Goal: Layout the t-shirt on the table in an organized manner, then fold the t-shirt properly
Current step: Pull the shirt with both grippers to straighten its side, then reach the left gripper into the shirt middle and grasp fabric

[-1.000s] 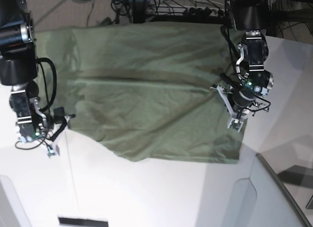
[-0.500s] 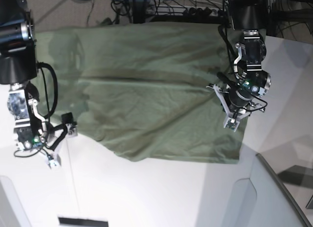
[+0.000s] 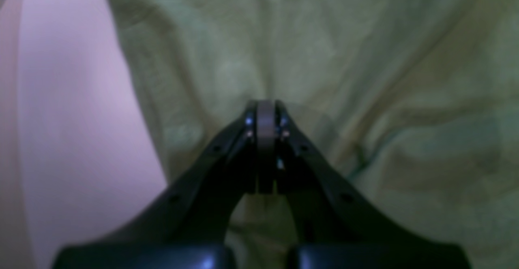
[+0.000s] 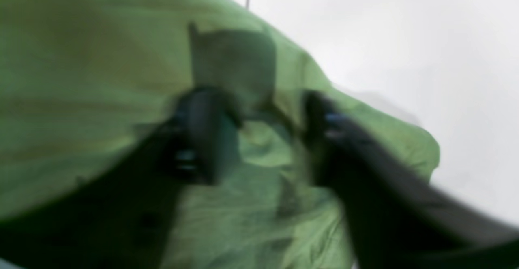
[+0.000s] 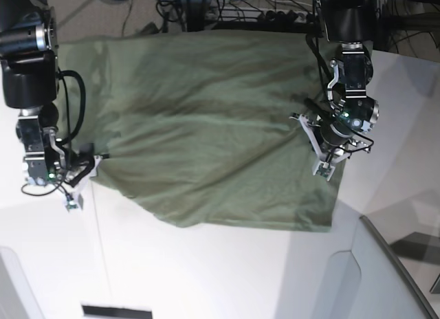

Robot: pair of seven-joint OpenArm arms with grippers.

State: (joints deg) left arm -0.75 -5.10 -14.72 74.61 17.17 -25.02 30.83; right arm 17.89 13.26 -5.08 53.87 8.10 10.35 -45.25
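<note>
Shirt: We see the soft olive-green cloth t-shirt [image 5: 206, 126] spread wide on the big white smooth tabletop [image 5: 206, 278]. Its far edge reaches the far side of the tabletop. Its near edge runs slanted, with long wrinkles across the middle.

Left fingers: We see the left arm's black fingers [image 3: 265, 111] pressed tight together, no gap at all. They sit right on the green cloth, near the shirt's side edge, and wrinkles fan out from the tips. In the base view this gripper [image 5: 322, 169] is at the shirt's right edge. We cannot tell for sure if a bit of cloth is pinched between them.

Right fingers: We see the right arm's black fingers [image 4: 202, 135] partly apart, with a bump of green cloth in the gap. That view is blurry, so we cannot tell if they grip the cloth or only touch it. In the base view this gripper [image 5: 88, 166] is at the shirt's left edge.

Around: We see a grey slanted panel [image 5: 385, 278] at the near right corner and dark cables [image 5: 227, 16] on the floor beyond the tabletop.
</note>
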